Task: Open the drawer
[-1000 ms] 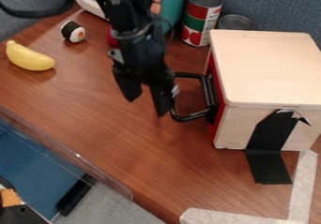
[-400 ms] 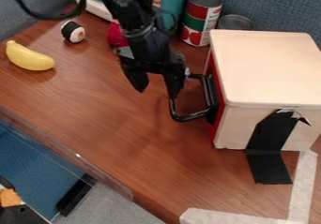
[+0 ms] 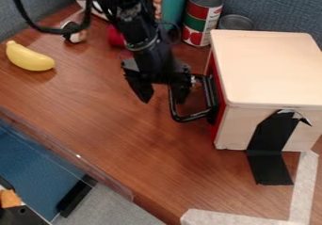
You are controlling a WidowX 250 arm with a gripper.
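Observation:
A wooden box (image 3: 270, 68) stands at the right with its red drawer front (image 3: 218, 104) facing left. The drawer looks closed against the box. A black handle (image 3: 189, 118) juts out leftward from that front. My gripper (image 3: 164, 98) hangs at the handle's left side, open, its two fingers apart. The right finger is at the handle, overlapping its bar and seemingly inside the loop; whether they touch I cannot tell. The left finger is off to the left over the table.
Cans (image 3: 202, 19) stand behind the box. At the upper left are a yellow banana (image 3: 29, 57) and a sushi toy (image 3: 75, 35); a red object (image 3: 116, 36) lies behind the arm. Black tape (image 3: 270, 165) runs from the box onto the table (image 3: 125, 139), whose front edge is at lower left.
The gripper first moved right and back toward the handle, then came slightly forward and down, its right finger now at the handle's bar. The box and drawer stay where they were.

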